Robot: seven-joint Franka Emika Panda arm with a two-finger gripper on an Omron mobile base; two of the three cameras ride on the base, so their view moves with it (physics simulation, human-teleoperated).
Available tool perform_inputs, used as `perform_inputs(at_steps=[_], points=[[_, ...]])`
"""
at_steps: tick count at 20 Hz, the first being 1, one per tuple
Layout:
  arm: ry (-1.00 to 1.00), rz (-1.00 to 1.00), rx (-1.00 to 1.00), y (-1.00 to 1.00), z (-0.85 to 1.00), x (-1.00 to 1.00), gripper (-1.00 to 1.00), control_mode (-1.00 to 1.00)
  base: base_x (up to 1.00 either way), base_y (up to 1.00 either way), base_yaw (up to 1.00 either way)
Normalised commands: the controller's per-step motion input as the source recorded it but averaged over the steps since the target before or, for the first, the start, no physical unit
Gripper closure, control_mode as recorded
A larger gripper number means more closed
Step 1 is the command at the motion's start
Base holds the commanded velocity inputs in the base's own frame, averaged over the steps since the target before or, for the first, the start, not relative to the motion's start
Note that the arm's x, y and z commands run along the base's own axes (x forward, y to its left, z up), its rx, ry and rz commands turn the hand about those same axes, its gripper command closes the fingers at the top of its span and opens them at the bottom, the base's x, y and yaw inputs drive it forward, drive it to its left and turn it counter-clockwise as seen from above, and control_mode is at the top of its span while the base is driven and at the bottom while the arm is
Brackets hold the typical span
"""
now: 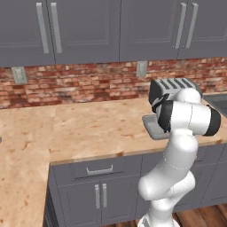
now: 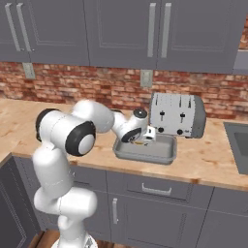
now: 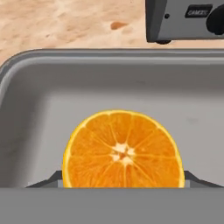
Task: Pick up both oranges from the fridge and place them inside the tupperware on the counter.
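Note:
An orange (image 3: 122, 148), its cut face showing segments, sits between the finger tips of my gripper (image 3: 122, 180), which is shut on it. The fruit hangs just above the floor of the grey tupperware (image 3: 109, 74). From the right base view, my gripper (image 2: 144, 138) reaches down into the left half of the tupperware (image 2: 145, 157), and a sliver of the orange (image 2: 140, 142) peeks out under the hand. In the left base view the arm covers most of the tupperware (image 1: 151, 129), which stands on the counter (image 1: 80, 128). The fridge is out of view.
A silver toaster (image 2: 177, 115) stands right behind the tupperware, close to its far rim, and also appears as the toaster (image 1: 173, 85) behind the arm. A sink (image 2: 238, 140) lies to the right. Grey cabinets hang above the brick wall.

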Motion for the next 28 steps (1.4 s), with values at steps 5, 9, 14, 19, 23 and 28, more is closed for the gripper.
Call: perform_inputs(at_steps=[5,9,14,19,23,28], points=[[0.0,0.05,0.01,-0.08,-0.38,0.42,1.0,-1.0,0.0,0.0,0.0],[0.0,0.04,0.0,0.0,-0.5,0.38,1.0,-1.0,0.0,0.0,0.0],[0.0,0.01,0.0,0.0,-0.24,0.22,-1.0,-1.0,0.0,0.0,0.0],[0.01,0.0,0.0,0.0,0.25,-0.04,-1.0,-1.0,0.0,0.0,0.0],[0.05,0.0,0.0,0.0,0.69,-0.44,-1.0,-1.0,0.0,0.0,0.0],[0.07,0.0,-0.02,0.06,0.75,-0.49,-1.0,-1.0,0.0,0.0,0.0]])
